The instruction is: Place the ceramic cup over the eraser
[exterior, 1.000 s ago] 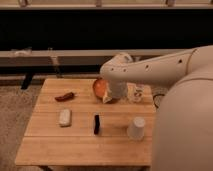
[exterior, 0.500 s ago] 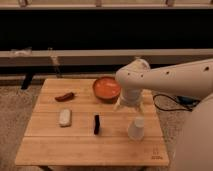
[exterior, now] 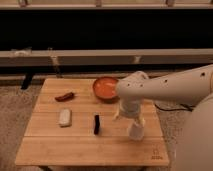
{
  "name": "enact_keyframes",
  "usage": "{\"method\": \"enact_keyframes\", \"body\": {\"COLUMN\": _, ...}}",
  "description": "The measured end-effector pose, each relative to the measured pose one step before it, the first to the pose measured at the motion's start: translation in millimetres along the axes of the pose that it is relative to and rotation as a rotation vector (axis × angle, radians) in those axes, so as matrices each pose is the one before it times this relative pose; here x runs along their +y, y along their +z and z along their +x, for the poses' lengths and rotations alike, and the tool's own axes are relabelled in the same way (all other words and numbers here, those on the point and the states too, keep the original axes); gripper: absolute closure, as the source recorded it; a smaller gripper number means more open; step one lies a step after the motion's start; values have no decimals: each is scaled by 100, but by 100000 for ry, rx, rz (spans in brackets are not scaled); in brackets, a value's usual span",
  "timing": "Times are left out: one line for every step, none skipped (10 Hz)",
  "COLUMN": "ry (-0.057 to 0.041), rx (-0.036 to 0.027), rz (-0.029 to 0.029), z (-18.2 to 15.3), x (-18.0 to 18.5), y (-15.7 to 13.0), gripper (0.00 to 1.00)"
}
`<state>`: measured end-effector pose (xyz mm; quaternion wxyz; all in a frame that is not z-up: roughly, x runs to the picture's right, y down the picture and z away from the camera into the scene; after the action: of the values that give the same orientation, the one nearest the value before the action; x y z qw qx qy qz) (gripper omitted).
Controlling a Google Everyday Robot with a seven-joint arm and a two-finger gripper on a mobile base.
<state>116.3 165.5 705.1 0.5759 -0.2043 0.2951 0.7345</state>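
Gripper (exterior: 130, 118) sits above and slightly left of the ceramic cup (exterior: 136, 132), jaws spread wide and gripping nothing; the cup stands at the front right of the table (exterior: 45, 150), the eraser (exterior: 96, 124) lying apart toward the table's middle, long axis front-to-back.

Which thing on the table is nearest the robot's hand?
The pale ceramic cup: the gripper hangs above and slightly left of it. The black eraser, orange bowl, white pad and red chili all lie farther off.
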Motion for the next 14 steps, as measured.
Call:
{"method": "enact_keyframes", "body": {"ry": 1385, "rx": 70, "rz": 647, "z": -28, "x": -822, "y": -367, "gripper": 20}}
{"method": "enact_keyframes", "body": {"ry": 540, "rx": -248, "rz": 380, "z": -107, "x": -471, "y": -240, "gripper": 20}}
{"method": "enact_keyframes", "body": {"ry": 260, "rx": -295, "rz": 499, "z": -183, "x": -374, "y": -279, "gripper": 20}}
{"method": "enact_keyframes", "body": {"ry": 791, "rx": -427, "rz": 438, "z": -322, "x": -754, "y": -213, "gripper": 20}}
{"method": "enact_keyframes", "body": {"ry": 565, "rx": -405, "rz": 183, "z": -325, "x": -568, "y": -78, "gripper": 20}}
{"method": "enact_keyframes", "body": {"ry": 611, "rx": -115, "rz": 582, "z": -374, "x": -731, "y": 278, "gripper": 20}}
{"method": "enact_keyframes", "body": {"ry": 972, "rx": -126, "rz": -264, "z": -158, "x": -482, "y": 562, "gripper": 20}}
{"method": "enact_keyframes", "body": {"ry": 986, "rx": -286, "rz": -301, "z": -58, "x": -516, "y": 720, "gripper": 20}}
{"method": "enact_keyframes", "body": {"ry": 1176, "rx": -192, "rz": -226, "z": 74, "x": -378, "y": 729, "gripper": 20}}
{"method": "enact_keyframes", "body": {"ry": 1578, "rx": -729, "rz": -399, "z": 80, "x": -482, "y": 961, "gripper": 20}}
{"method": "enact_keyframes", "body": {"ry": 970, "rx": -701, "rz": -86, "z": 34, "x": -263, "y": 531, "gripper": 20}}
{"method": "enact_keyframes", "body": {"ry": 614, "rx": -910, "rz": 192, "z": 29, "x": -115, "y": 402, "gripper": 20}}
{"method": "enact_keyframes", "body": {"ry": 654, "rx": -1749, "rz": 22, "z": -15, "x": 169, "y": 778, "gripper": 20}}
{"method": "enact_keyframes", "body": {"ry": 834, "rx": -1906, "rz": -200, "z": -145, "x": 95, "y": 515, "gripper": 20}}
